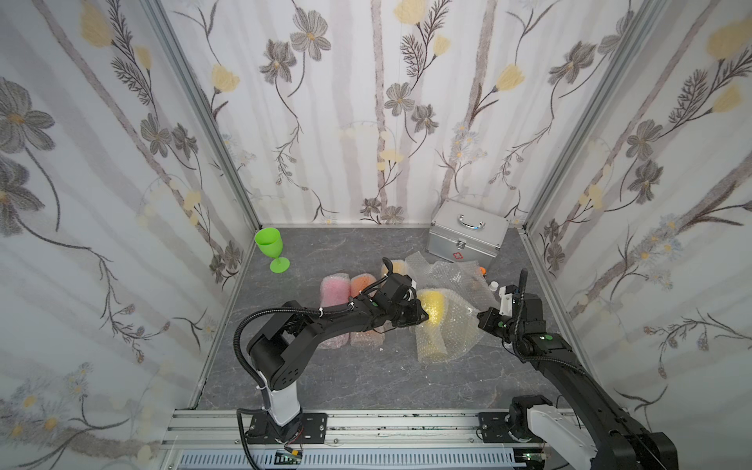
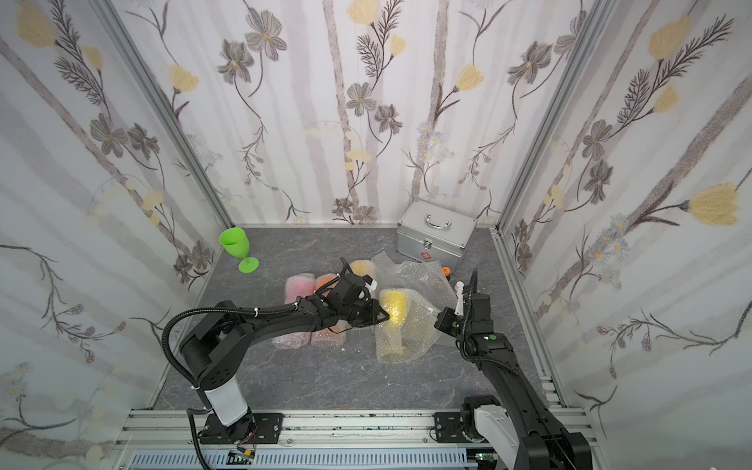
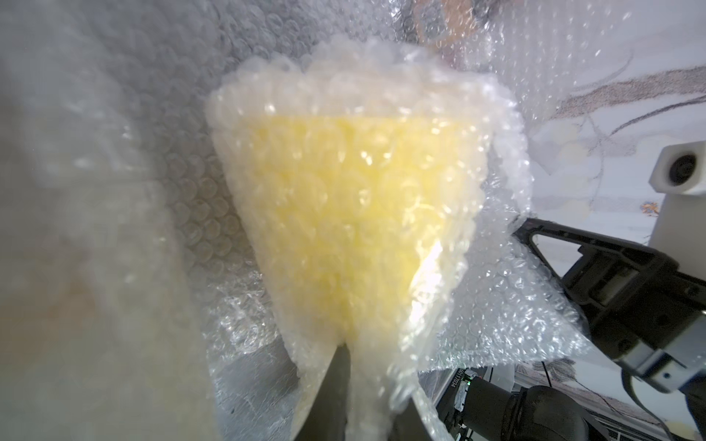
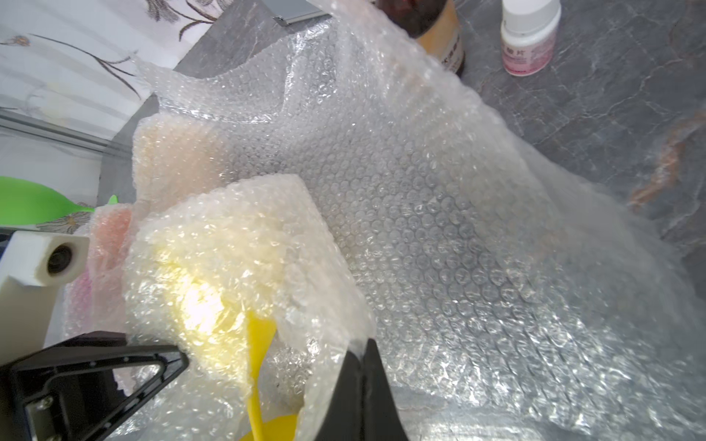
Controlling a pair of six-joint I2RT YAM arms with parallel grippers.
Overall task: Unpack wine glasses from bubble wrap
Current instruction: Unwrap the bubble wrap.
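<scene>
A yellow wine glass lies half inside its opened bubble wrap at mid-table. My left gripper is shut on the wrapped glass just below its bowl, with wrap bunched between the fingers. My right gripper is shut on that sheet's edge. The bare yellow stem shows in the right wrist view. Wrapped pink, orange and amber wine glasses lie beside the left arm. A green wine glass stands upright, unwrapped, at the back left.
A loose bubble wrap sheet lies crinkled behind the yellow glass. A silver case stands at the back right. In front of it are a brown orange-capped bottle and a small white bottle.
</scene>
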